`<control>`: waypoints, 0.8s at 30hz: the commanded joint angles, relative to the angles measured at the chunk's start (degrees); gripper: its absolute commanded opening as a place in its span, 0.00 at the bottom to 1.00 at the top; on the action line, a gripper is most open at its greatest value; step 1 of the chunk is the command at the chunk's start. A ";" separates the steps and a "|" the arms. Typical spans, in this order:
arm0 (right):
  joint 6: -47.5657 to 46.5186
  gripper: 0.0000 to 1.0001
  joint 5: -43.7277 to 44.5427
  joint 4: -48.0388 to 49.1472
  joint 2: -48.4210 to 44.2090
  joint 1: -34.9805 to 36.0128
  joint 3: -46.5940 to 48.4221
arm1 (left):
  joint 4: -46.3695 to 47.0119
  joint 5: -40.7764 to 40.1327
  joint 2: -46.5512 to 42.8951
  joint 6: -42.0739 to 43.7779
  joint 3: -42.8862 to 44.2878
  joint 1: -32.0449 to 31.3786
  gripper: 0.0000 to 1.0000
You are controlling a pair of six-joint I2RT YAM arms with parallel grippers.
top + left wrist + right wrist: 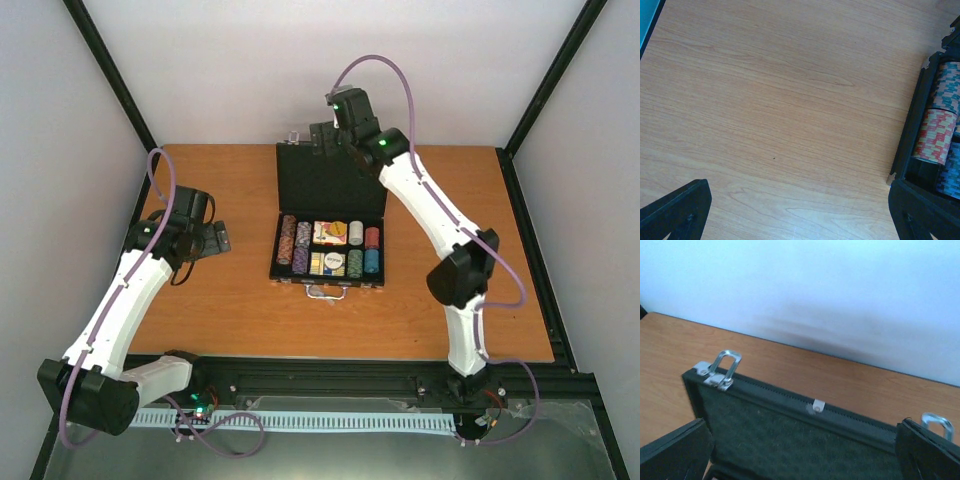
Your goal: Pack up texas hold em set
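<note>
Both jaws standing wide, right gripper (pixel 323 137) hovering at the latch edge of the raised lid (pixel 330 182), left gripper (pixel 216 240) hanging over the table (pixel 220 310) beside the open black case (pixel 326 281), chip stacks (pixel 288 240) and card decks (pixel 330 233) sitting inside.

Bare table (pixel 230 320) left of, right of and in front of the case (pixel 330 270): free passage there. Raised lid (pixel 330 180) barring approach from the far side, latches (pixel 720 371) jutting from its top edge. Right pincer (pixel 318 140) at that edge, fingers spread wide. Left pincer (pixel 215 240) spread over bare wood, case side near its right finger. White walls (pixel 300 70) closing three sides.
</note>
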 commanded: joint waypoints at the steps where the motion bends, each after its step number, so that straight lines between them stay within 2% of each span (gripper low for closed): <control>1: -0.46 1.00 -0.78 -7.35 8.00 -2.27 8.12 | 0.31 0.45 -0.27 1.05 2.18 0.23 1.00; 12: -1.73 0.99 -3.62 -3.04 12.81 -5.10 9.12 | 0.20 0.14 -0.46 1.05 1.05 0.31 1.00; 24: -2.84 0.96 -16.22 -12.12 14.22 -5.08 5.01 | 0.58 0.03 -0.30 0.76 0.29 0.31 1.00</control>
